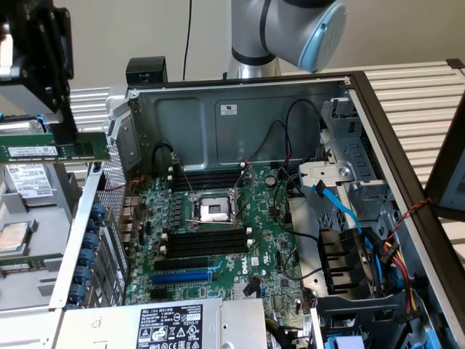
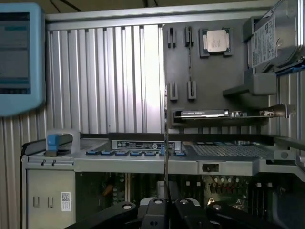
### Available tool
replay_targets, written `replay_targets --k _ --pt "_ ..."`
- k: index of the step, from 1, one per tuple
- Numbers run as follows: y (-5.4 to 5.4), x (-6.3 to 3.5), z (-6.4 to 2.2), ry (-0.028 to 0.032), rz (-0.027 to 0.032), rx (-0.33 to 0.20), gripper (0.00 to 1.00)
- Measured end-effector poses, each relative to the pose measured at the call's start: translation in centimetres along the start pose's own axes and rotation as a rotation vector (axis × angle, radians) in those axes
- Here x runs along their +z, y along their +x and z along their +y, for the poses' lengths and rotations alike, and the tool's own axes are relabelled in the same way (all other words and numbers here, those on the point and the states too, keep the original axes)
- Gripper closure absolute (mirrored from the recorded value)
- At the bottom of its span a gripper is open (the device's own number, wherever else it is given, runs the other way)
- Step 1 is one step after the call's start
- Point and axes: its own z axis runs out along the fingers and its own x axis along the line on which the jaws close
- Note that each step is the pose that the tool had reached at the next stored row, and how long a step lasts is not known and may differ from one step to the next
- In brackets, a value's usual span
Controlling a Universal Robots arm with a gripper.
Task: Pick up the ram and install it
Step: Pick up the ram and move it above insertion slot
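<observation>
The ram (image 1: 40,150) is a thin green stick with a white label. It hangs level in the air at the exterior view's left, outside the open computer case and above the parts tray. My gripper (image 1: 65,137) is shut on its upper edge, near the middle. In the wrist view the ram (image 2: 166,143) shows edge-on as a thin line rising from between my gripper's (image 2: 167,206) black fingers. The motherboard (image 1: 218,254) lies inside the case, with black memory slots (image 1: 207,241) beside the CPU socket (image 1: 216,209).
A grey parts tray (image 1: 22,276) at the exterior view's left holds a CPU (image 1: 14,236) and a hard drive (image 1: 29,178). The case wall (image 1: 94,218) stands between the tray and the motherboard. A blue expansion slot (image 1: 182,277), cables (image 1: 341,207) and a drive cage (image 1: 349,145) crowd the case.
</observation>
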Motion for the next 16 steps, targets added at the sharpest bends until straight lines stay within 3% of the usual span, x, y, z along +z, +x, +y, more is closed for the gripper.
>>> replay_targets --k 16 --pt "-0.2 0.12 -7.28 -0.0004 0.0 0.0 0.88"
